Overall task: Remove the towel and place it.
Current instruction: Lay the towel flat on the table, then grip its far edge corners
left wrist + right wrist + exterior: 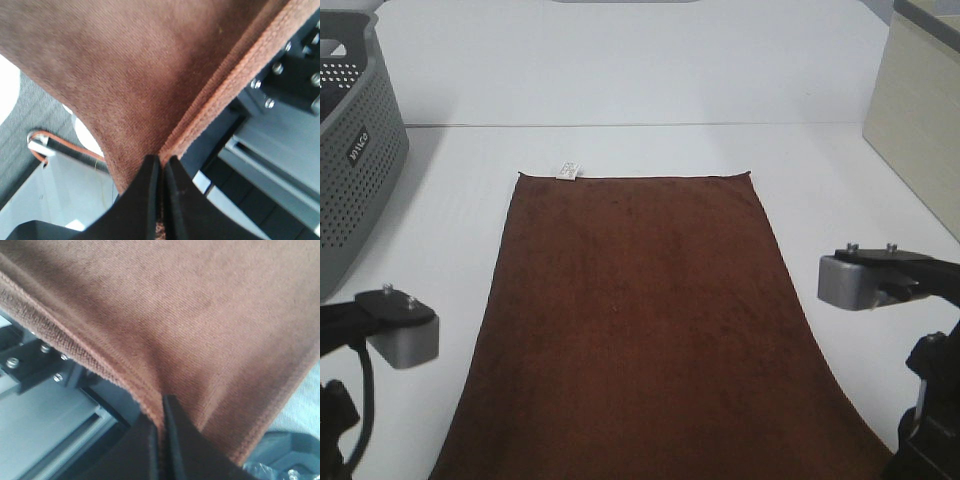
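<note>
The dark brown towel (635,320) lies spread lengthwise on the white table, its far edge flat with a small white tag (568,171) at the far left corner. Its near end runs off the bottom of the exterior view. In the left wrist view my left gripper (162,172) is shut on the towel (130,75) at a near corner, the hem pinched between the black fingers. In the right wrist view my right gripper (161,415) is shut on the towel (200,315) at the other near corner. Both grippers' fingers are out of the exterior view; only the arms show.
A grey perforated basket (350,170) stands at the far left. A beige box (920,120) stands at the far right. The left arm's wrist block (405,335) and the right arm's wrist block (865,280) flank the towel.
</note>
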Robot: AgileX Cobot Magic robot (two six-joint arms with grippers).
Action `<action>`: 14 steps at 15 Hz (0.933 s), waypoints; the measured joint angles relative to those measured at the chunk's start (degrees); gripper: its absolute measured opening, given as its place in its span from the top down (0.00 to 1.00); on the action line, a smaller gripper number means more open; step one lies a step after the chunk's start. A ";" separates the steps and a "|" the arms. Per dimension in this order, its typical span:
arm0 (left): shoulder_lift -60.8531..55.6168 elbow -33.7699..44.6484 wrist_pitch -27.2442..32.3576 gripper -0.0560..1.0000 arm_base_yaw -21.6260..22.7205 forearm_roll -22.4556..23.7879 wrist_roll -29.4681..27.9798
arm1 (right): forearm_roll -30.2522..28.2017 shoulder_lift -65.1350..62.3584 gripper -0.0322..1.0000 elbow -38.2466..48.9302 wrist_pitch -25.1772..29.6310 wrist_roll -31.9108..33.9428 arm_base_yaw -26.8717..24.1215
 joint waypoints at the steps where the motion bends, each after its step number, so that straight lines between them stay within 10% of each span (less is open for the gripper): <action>1: 2.41 0.00 -0.40 0.95 -2.18 0.23 -0.11 | 0.11 1.43 0.96 0.80 -0.06 -0.69 0.00; 14: 24.12 -11.46 1.32 0.95 -8.48 1.38 -0.57 | -0.17 18.79 0.96 3.84 -7.91 -5.56 -0.06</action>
